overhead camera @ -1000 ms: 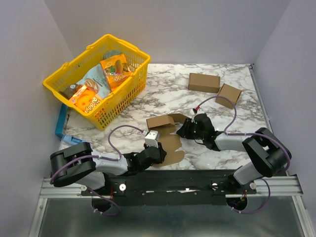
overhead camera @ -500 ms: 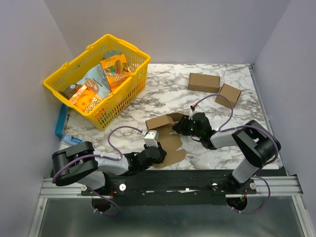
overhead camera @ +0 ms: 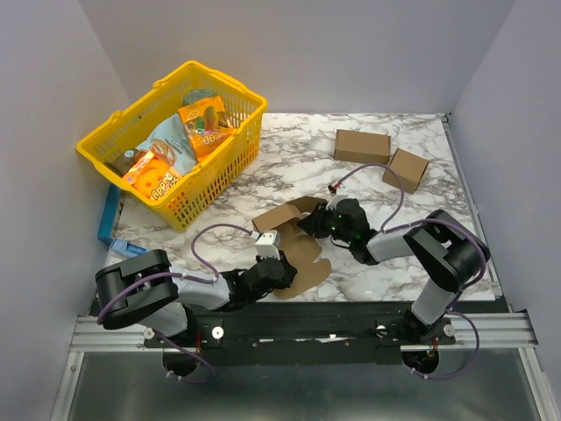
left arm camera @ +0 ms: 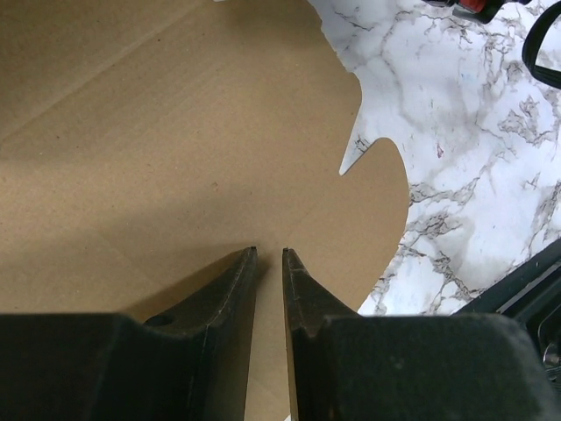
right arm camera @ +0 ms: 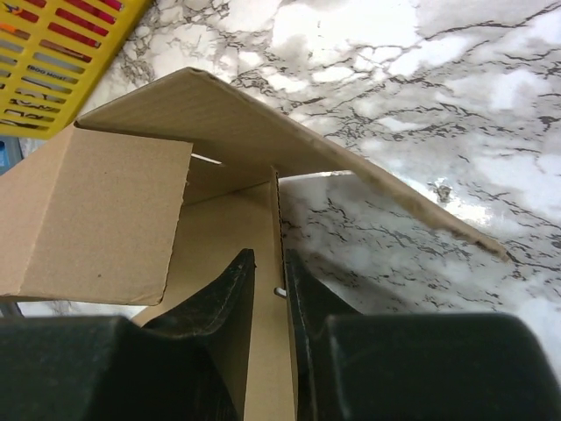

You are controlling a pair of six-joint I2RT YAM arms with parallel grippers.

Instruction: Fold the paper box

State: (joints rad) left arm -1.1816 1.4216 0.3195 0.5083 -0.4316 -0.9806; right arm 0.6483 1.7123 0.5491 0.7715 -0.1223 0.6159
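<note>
Where walls [overhead camera: 289,53] ring marble table [overhead camera: 298,167], right pincer [right arm camera: 268,256] pinching paper box [right arm camera: 96,210], left pincer [left arm camera: 268,252] near-closed

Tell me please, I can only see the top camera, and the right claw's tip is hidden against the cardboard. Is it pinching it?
Observer: Yes. In the right wrist view, the right gripper has one finger on each side of a thin upright wall of the paper box, nearly closed on its edge.
Operator: What about the left claw? I only see its black back.
Observer: In the left wrist view, the left gripper has its fingers almost together. They point at the flat part of the sheet near a rounded tab, and I can see nothing between them.
</note>
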